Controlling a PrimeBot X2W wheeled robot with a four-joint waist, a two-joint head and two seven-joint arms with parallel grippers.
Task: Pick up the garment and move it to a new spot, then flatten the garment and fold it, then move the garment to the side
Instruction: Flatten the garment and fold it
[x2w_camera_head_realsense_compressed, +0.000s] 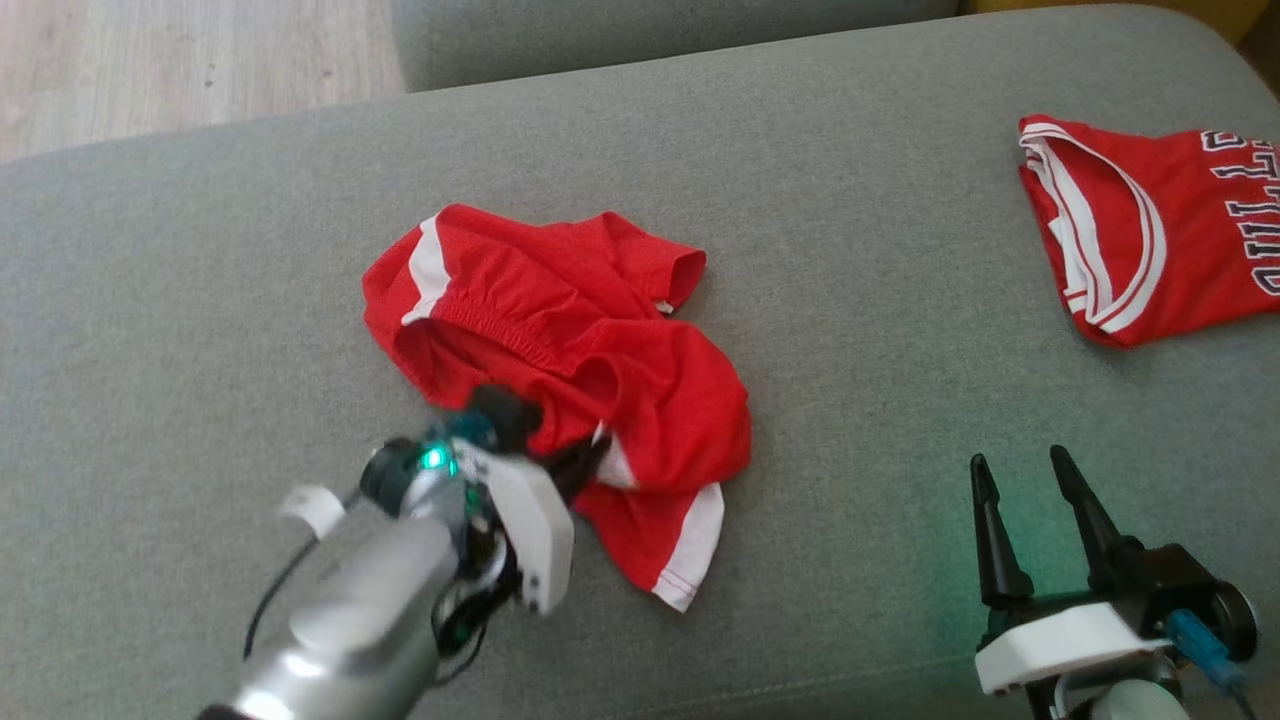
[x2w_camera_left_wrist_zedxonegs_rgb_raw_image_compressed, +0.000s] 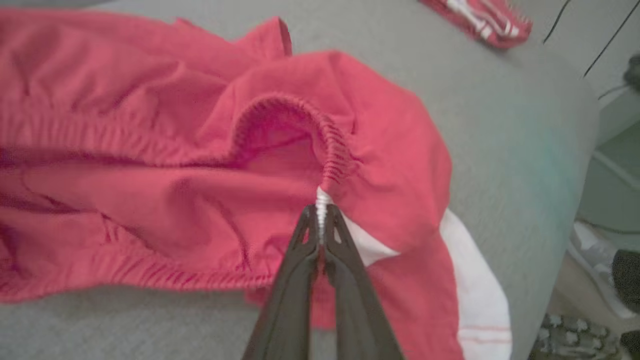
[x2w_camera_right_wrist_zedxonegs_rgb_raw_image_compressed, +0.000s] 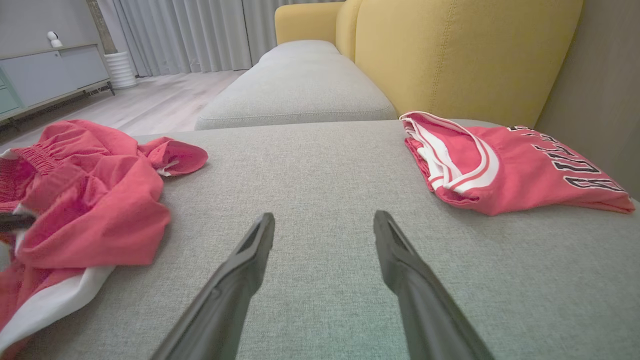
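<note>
Head view puts the crumpled red fabric shorts with white side panels near the middle of the broad grey woven sofa cushion, lying in a loose heap. My left gripper reaches in from the cushion's near side and meets the heap at its near edge, just where a white panel shows. A white-hemmed leg opening trails from the heap towards the cushion's near edge, beside my left wrist.

Left wrist view shows the contact closely. The shorts spread across the cushion ahead of me, and their gathered elastic waistband arches up and runs straight down into my left gripper. My two dark fingers are pressed together with only a thin ridge of white gathered cloth between them, so I am pinching the waistband where it joins the white panel.

My right gripper hangs over the cushion's near right part, well apart from the shorts. Right wrist view has its jaws spread wide, with bare grey weave between the fingertips and nothing touching them.

A folded red jersey with white trim and dark lettering lies at the cushion's far right, next to a yellow upholstered backrest. Pale wooden floor shows beyond the cushion's far left corner.
</note>
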